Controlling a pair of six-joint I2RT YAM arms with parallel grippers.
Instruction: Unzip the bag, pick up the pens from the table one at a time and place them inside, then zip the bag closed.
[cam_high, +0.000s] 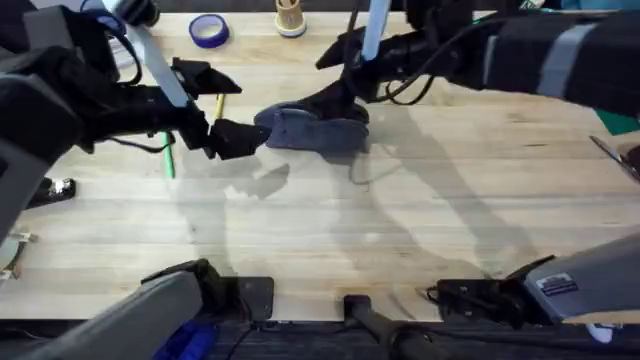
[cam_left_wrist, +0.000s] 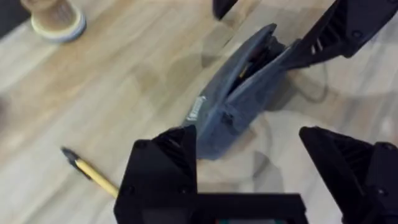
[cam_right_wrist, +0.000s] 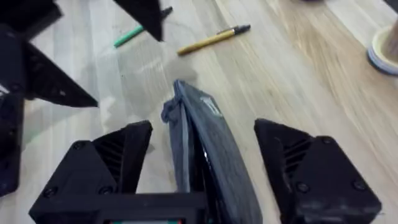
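Note:
The blue-grey bag lies mid-table, its zip gaping along the top. My left gripper is open at the bag's left end, with the bag just past its fingertips. My right gripper is open and is above the bag, one finger over its opening and the other beyond its far side; it reaches in from the far right. On the table, the mustard-yellow pen lies left of the bag, partly under my left gripper. The green pen lies farther left. Both pens also show in the right wrist view.
At the far edge sit a purple tape roll and a small round wooden holder. A small dark object lies by the left edge. Bare wood stretches across the near half of the table.

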